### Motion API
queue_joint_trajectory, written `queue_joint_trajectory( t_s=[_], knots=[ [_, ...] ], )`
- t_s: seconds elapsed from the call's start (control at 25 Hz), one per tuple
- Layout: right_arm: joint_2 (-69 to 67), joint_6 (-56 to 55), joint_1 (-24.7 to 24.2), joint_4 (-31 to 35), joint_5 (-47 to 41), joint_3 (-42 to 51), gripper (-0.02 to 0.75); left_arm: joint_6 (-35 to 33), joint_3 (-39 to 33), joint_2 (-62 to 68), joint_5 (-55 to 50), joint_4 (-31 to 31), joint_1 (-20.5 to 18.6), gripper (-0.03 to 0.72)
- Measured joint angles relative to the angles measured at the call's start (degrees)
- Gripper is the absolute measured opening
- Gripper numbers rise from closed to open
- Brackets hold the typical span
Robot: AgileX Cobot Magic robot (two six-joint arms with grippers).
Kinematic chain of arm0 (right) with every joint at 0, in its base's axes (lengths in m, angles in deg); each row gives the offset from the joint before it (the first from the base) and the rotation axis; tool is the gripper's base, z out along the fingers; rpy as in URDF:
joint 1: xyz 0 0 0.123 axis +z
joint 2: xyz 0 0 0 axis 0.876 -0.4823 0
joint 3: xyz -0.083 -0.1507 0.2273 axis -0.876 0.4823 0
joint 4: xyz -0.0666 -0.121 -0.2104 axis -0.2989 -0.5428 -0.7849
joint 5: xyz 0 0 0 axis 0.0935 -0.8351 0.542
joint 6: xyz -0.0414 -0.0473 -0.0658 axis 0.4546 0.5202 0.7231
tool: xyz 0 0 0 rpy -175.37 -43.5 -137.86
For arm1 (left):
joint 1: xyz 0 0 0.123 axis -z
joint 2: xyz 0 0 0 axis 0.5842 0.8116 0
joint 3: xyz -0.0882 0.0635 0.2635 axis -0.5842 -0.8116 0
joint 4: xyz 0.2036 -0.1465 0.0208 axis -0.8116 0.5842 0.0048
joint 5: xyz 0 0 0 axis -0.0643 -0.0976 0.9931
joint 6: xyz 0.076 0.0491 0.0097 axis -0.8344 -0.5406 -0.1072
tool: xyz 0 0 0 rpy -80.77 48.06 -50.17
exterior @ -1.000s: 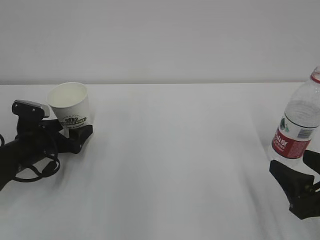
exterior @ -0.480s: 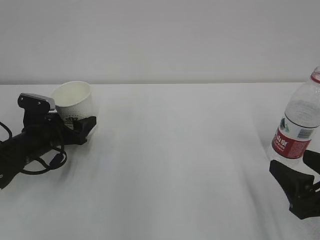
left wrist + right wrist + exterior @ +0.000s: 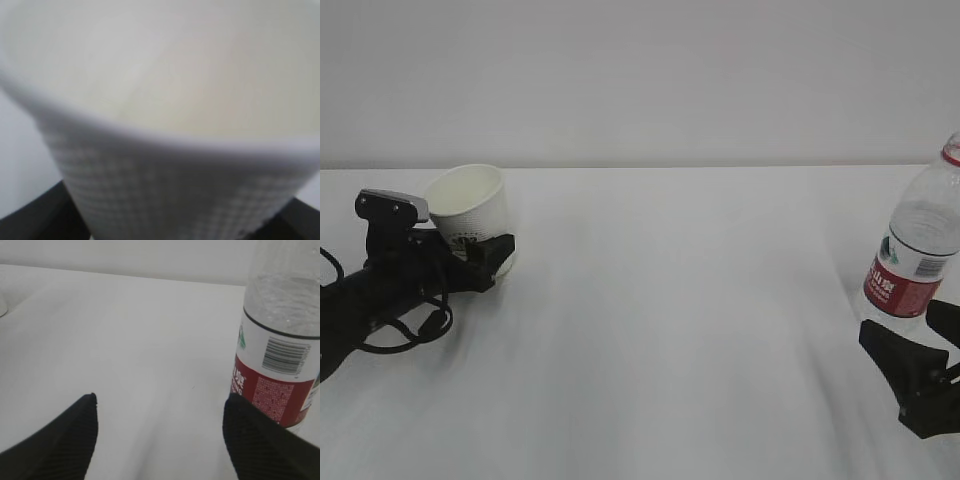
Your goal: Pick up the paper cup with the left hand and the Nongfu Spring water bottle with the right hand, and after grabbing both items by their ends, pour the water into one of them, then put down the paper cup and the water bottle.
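The paper cup [image 3: 470, 212] is sitting tilted near the worktop's [image 3: 670, 320] far left edge, its base lying between the left hand's [image 3: 488, 262] black fingers; whether they are pinching it I cannot tell. The cup is filling the left wrist view. The Nongfu Spring water bottle [image 3: 918, 250] is standing upright at the right edge. The right hand [image 3: 159, 435] is waiting spread wide, one finger just beside the bottle's label, gripping nothing.
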State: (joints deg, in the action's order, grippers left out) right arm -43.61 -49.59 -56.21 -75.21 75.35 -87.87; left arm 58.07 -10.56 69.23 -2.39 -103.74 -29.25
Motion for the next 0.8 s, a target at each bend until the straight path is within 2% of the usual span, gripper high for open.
queue_joint_trajectory(
  t_s=[0.48,0.8],
  knots=[
    [0.0,-0.1,0.0,0.0,0.0,0.0,0.587,-1.7,-11.9,-5.0,2.7,1.8,-0.3,0.564],
    [0.0,-0.1,0.0,0.0,0.0,0.0,0.587,-4.5,-17.1,-12.5,-0.2,4.5,-0.3,0.564]
  ],
)
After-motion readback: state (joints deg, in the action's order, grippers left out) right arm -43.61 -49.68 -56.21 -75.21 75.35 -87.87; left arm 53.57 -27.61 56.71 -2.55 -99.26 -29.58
